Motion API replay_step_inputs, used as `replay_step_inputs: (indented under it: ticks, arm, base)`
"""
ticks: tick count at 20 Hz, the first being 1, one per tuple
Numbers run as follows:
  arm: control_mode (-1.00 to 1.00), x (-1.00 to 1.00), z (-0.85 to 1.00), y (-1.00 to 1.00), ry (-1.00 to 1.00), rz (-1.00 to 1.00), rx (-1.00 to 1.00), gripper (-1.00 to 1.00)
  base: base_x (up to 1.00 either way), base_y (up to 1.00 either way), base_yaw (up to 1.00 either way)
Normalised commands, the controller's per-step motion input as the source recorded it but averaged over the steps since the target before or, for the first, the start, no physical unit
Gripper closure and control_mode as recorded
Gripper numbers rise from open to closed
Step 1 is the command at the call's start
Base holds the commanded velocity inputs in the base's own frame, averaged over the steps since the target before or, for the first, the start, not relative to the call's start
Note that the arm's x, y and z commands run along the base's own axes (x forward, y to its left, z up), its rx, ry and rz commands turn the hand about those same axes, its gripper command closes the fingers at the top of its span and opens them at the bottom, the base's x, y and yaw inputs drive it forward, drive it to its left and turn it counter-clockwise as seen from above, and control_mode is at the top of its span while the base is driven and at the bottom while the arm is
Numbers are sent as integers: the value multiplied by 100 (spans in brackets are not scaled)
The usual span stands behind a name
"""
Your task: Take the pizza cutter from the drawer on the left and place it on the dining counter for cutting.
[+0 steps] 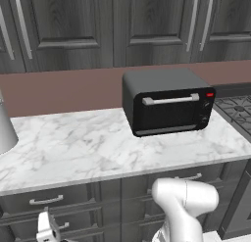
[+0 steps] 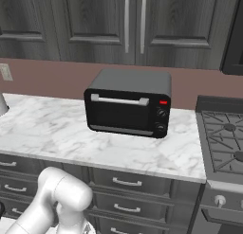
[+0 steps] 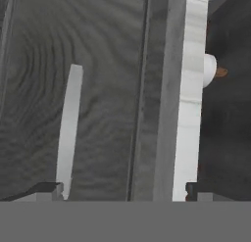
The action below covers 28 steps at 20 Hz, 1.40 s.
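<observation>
Fingers (image 3: 122,191) spread wide, tips apart, close before the dark wood-grain drawer (image 3: 73,89) front, its silver handle (image 3: 68,128) ahead of the left fingertip. Drawer shut. Toaster oven (image 1: 166,101) far on marble desk (image 1: 88,148).

My arm is folded low. Big white elbow joint (image 1: 185,199) sits at bottom of left base view, w/ link dropping down out of frame. Same joint (image 2: 64,193) at lower left in right base view, forearm running down-left off the edge. Gripper (image 1: 49,229) pokes up at bottom left of left base view, well left of elbow. In hand view, gripper (image 3: 125,191) fingertips (image 3: 49,189) stand wide apart, nothing between them.
</observation>
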Motion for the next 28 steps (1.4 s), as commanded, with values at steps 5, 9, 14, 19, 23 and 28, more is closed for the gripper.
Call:
replay_step_inputs:
  ticks: [5, 9, 14, 19, 23, 28]
  arm:
    - [-100, 10, -7, 1, 9, 0, 11, -100]
    - [-100, 13, 0, 0, 11, 0, 12, -100]
    - [-100, 22, 0, 0, 6, 0, 5, -100]
    - [-100, 21, 0, 2, 6, 0, 0, -100]
    - [-100, 19, -10, 9, 4, 0, 0, -100]
    - [-100, 8, -14, 6, 3, 0, 0, -100]
  base:
    - [0, 0, 0]
    - [0, 0, 0]
    - [0, 0, 0]
    - [0, 0, 0]
    - [0, 0, 0]
    - [0, 0, 0]
